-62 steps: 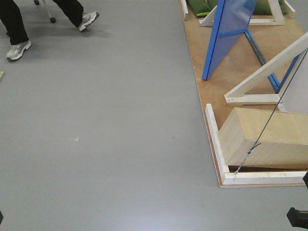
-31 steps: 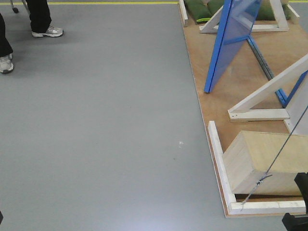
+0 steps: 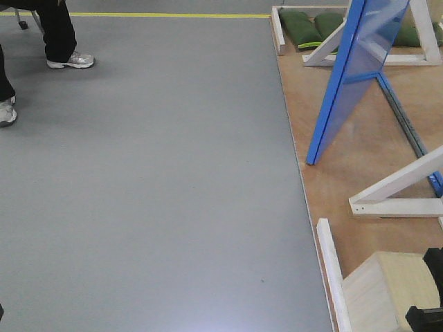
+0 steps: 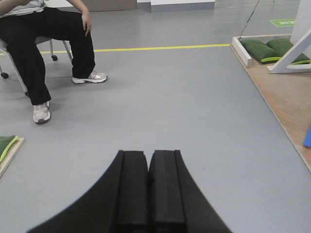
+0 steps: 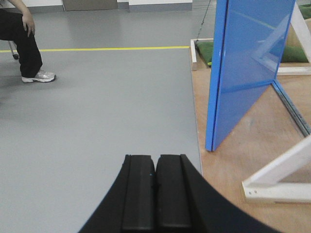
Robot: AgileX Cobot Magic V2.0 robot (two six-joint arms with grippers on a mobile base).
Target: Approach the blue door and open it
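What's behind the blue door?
Green pads and a white wooden brace lie behind the blue door, on the plywood platform. The door covers their middle stretch.

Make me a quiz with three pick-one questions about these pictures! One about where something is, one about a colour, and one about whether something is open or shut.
1. Where does the blue door stand?
A) on a carpet
B) on a table
C) on the wooden platform

2. What colour is the painted line?
A) yellow
B) red
C) white

3. How is the right gripper?
A) wide open
B) shut
C) clamped on a handle

Answers:
1 C, because the door's bottom edge rests on the brown boards.
2 A, because the stripe across the grey ground is bright yellow.
3 B, because its black pads touch with nothing between them.
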